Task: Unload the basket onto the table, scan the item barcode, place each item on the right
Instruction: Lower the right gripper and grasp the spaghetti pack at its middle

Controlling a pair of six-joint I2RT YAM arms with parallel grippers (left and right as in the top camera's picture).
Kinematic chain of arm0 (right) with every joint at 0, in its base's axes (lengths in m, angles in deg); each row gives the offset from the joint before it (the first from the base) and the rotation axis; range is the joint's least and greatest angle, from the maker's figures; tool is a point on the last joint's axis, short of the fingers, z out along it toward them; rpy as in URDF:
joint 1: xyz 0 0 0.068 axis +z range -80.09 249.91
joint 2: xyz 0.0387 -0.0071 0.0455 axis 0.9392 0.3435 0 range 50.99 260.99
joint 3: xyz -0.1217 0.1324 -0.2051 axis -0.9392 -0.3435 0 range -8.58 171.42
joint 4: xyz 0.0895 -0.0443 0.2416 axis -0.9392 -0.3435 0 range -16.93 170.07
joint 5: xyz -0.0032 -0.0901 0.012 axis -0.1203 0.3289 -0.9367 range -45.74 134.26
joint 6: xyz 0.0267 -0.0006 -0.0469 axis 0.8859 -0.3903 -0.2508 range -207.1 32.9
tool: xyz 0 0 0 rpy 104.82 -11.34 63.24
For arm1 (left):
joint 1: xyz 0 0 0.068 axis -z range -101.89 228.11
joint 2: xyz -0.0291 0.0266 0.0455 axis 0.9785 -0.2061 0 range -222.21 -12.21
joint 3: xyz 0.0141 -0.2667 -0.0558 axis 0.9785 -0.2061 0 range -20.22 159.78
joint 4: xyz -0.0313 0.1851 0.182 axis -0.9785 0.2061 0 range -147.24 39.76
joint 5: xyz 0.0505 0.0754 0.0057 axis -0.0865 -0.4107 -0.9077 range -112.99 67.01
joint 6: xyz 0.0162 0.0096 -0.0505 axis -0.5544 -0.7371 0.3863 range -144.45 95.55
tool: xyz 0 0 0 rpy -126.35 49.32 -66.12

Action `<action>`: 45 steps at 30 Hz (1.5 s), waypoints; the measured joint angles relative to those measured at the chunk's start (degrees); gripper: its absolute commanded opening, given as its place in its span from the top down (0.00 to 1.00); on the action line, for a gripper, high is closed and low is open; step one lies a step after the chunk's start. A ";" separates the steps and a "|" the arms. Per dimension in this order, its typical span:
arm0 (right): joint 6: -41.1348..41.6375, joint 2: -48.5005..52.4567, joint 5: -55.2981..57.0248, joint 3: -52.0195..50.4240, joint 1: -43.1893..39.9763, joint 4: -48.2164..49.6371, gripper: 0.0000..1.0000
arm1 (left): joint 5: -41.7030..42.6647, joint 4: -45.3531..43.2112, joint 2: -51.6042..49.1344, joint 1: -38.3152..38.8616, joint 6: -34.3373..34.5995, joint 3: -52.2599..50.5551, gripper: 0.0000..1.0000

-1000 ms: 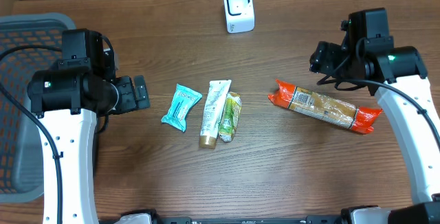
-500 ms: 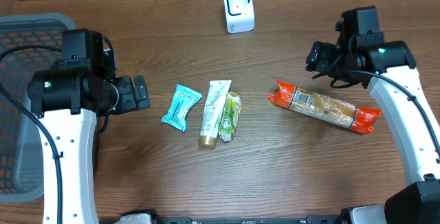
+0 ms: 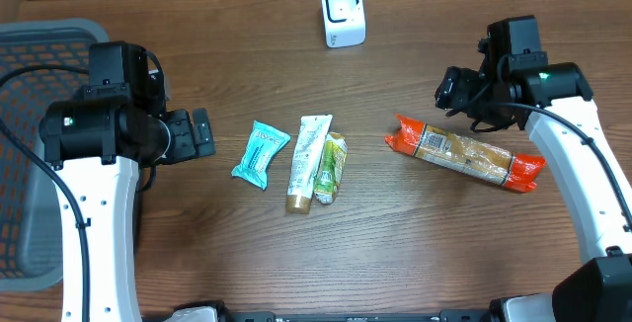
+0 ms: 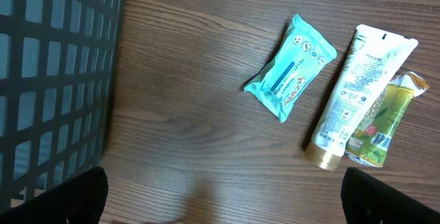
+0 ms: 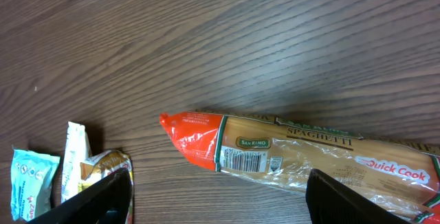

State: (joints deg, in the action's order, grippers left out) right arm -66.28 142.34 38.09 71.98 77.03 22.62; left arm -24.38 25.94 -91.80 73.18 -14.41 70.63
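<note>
Hovering R hand, splayed, prob. above spaghetti

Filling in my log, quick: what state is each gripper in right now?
Left gripper: open, holding nothing.
Right gripper: open, holding nothing, above the spaghetti.

Brown wood-grain table; orange-ended spaghetti pack; teal packet; white tube, gold cap; green sachet; grey grid basket

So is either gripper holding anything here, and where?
Nothing. The left gripper and right gripper are both open and empty; the spaghetti lies untouched.
</note>
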 measured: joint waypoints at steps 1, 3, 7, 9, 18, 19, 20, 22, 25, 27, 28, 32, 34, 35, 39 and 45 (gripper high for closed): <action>0.00 0.00 -0.02 0.00 0.00 -0.02 0.19 | 0.00 0.00 0.00 0.00 0.00 0.00 0.00; 0.04 0.00 -0.04 0.00 0.00 -0.09 0.18 | 0.00 0.00 0.00 0.00 0.00 0.00 0.00; 0.04 0.00 -0.02 0.00 0.00 -0.26 0.18 | 0.00 0.00 0.00 0.00 0.00 0.00 0.01; 0.02 0.00 -0.04 0.00 0.00 -0.24 0.18 | 0.00 0.00 0.00 0.00 0.00 0.00 0.01; 0.04 0.00 -0.02 0.00 0.00 -0.20 0.18 | 0.00 0.00 0.00 0.00 0.00 0.00 0.01; -0.04 0.00 -0.02 0.00 0.00 -0.20 0.18 | 0.00 0.00 0.00 0.00 0.00 0.00 0.00; -0.13 0.00 -0.02 0.00 0.00 -0.20 0.18 | 0.00 0.00 0.00 0.00 0.00 0.00 0.00; -0.98 0.00 0.02 0.00 0.00 -0.20 0.18 | 0.00 0.00 0.00 0.00 0.00 0.00 0.00; -3.08 0.00 0.04 0.00 0.00 -0.22 0.18 | 0.00 0.00 0.00 0.00 0.00 0.00 0.01; -5.18 0.00 0.04 0.00 0.00 -0.20 0.16 | 0.00 0.00 0.02 0.00 0.00 0.00 0.00; -6.01 0.00 0.07 0.00 0.00 -0.17 0.14 | 0.00 0.00 0.00 0.00 0.00 0.00 0.00; -12.22 0.00 0.07 0.00 0.00 -0.22 0.12 | 0.00 0.00 0.00 0.00 0.00 0.00 0.00; -16.98 0.00 0.04 0.00 0.07 -0.28 0.11 | 0.00 0.00 0.00 0.00 0.00 0.00 0.01; -19.37 0.00 0.04 0.00 0.11 -0.42 0.11 | 0.00 0.00 0.00 0.00 0.00 0.00 0.01; -29.66 0.07 0.02 0.00 0.57 -1.05 0.08 | 0.00 0.00 0.00 0.00 0.00 0.00 0.00; -41.27 3.43 -0.02 0.00 0.81 -1.55 0.08 | 0.00 0.00 0.00 0.00 0.00 0.00 0.00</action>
State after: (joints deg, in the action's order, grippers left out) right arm -107.54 145.77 38.06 71.98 77.83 21.06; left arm -24.38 25.94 -91.80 73.18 -14.41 70.63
